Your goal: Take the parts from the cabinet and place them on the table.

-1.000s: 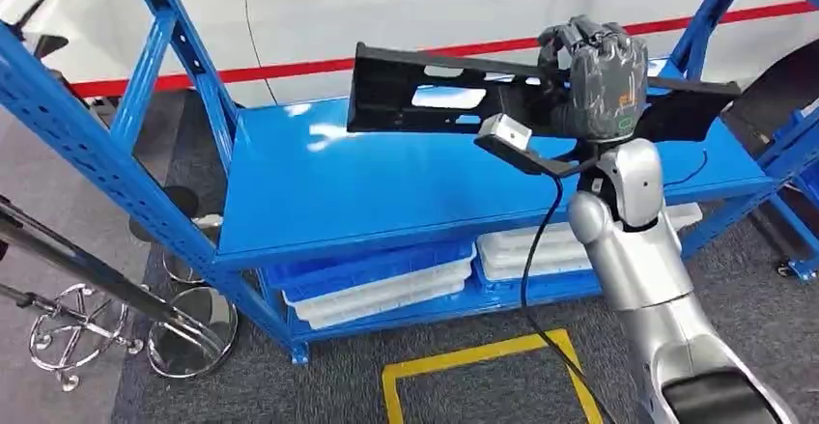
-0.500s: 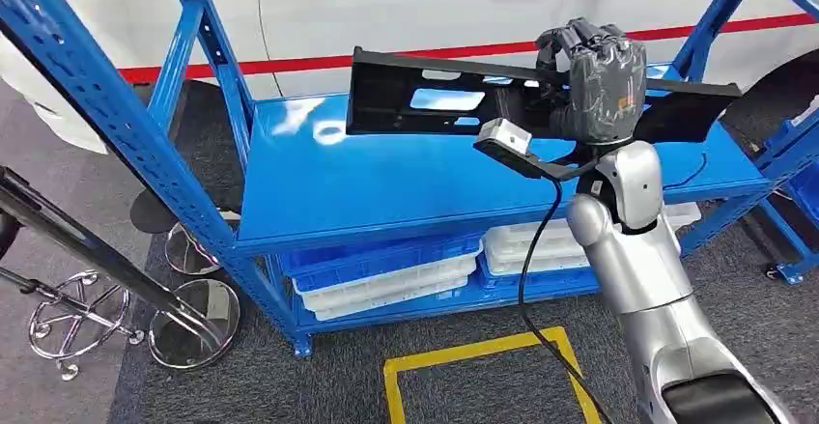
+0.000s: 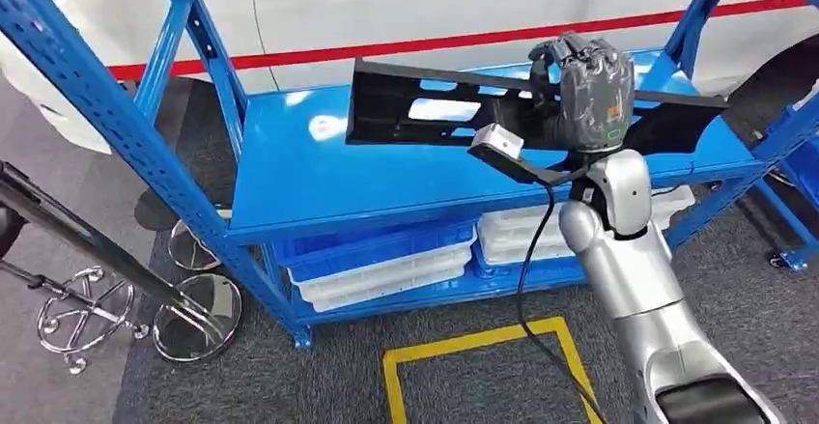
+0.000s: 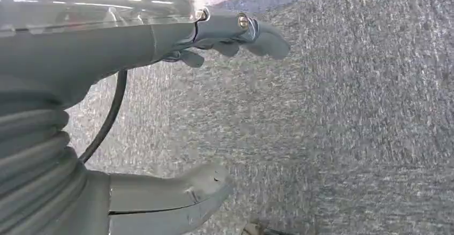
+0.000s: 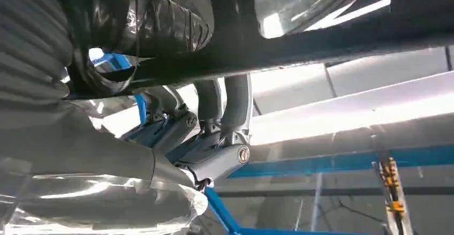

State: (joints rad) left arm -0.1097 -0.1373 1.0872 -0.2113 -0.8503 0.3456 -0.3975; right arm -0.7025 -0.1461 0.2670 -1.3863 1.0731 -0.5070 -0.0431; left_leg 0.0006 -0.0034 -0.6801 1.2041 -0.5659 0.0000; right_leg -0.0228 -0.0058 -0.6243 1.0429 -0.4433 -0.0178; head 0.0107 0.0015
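Note:
A long black plastic part [image 3: 425, 105] with cut-outs hangs above the blue cabinet shelf [image 3: 319, 178], held up by my right hand [image 3: 589, 91], which grips it right of its middle. In the right wrist view the part [image 5: 321, 37] runs across the picture with my right hand's fingers [image 5: 225, 106] hooked over its edge. My left hand [image 4: 214, 101] hangs over grey carpet, its fingers [image 4: 262, 37] and thumb apart with nothing between them.
The blue rack's uprights [image 3: 87, 115] slope on the left and right. White trays and blue bins [image 3: 386, 269] sit stacked on the lower shelf. A white car [image 3: 435, 9] stands behind. Chrome stool bases [image 3: 193, 318] and a yellow floor marking [image 3: 483, 366] lie in front.
The whole picture has shifted as the camera moved. The black part in my right hand now sits a little lower and nearer in the picture; the grip is unchanged.

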